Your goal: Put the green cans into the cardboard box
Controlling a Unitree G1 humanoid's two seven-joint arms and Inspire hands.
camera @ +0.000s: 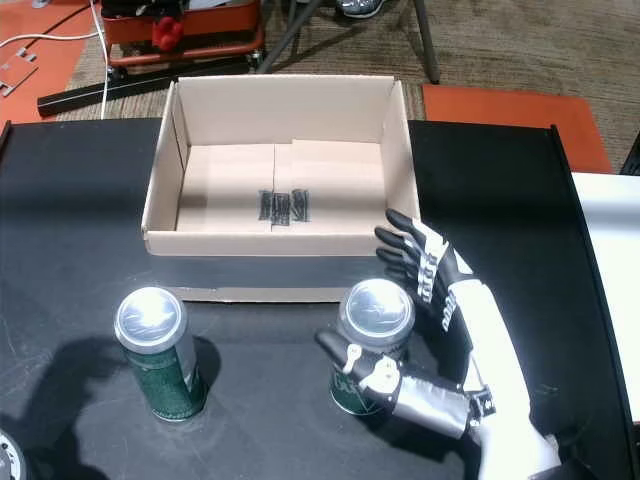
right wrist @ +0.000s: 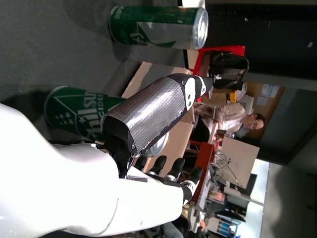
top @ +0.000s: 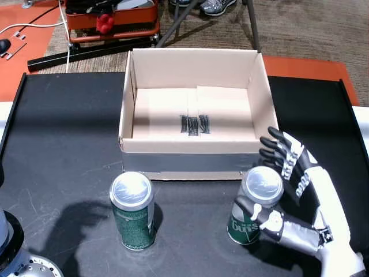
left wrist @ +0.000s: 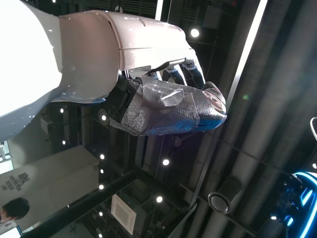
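Two green cans stand on the black table in front of an empty cardboard box (top: 184, 157) (camera: 265, 266). In both head views the left can (top: 132, 212) (camera: 160, 355) stands alone. My right hand (top: 301, 193) (camera: 468, 335) cups the right can (top: 260, 186) (camera: 376, 310): its thumb (right wrist: 153, 111) lies across the can's front and the fingers (top: 278, 151) stretch out behind it, not closed. The right wrist view shows this can (right wrist: 74, 119) next to the palm and the other can (right wrist: 153, 27) farther off. My left hand (left wrist: 168, 106) holds nothing, seen only against the ceiling.
Part of my left arm (top: 8, 254) shows at the bottom left corner. Orange floor mats (top: 305, 66) and a red cart (top: 112, 20) lie beyond the table's far edge. A seated person (right wrist: 233, 116) appears in the right wrist view.
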